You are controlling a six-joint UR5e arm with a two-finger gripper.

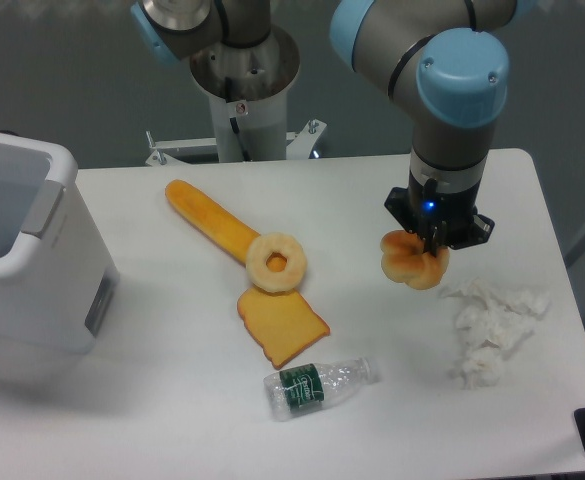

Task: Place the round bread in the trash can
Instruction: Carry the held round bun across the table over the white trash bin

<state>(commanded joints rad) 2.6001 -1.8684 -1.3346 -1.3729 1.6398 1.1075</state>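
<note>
Arm reaching down from above, wrist vertical, hand [424,262] clamped on round bread [409,262]

On your desk [372,420], the trash can [27,250] stands at the far left edge. The long loaf [210,218] lies mid-desk, the ring bread [276,264] at its near end, touching the toast slice [282,326] in front. The bottle [319,385] lies nearer still. To the right, the hand [433,238] holds the round bread [412,260]; crumpled tissue [492,325] lies beside it, further right.

No legible text anywhere; green label on the plastic bottle [321,386] too blurred to read.
</note>
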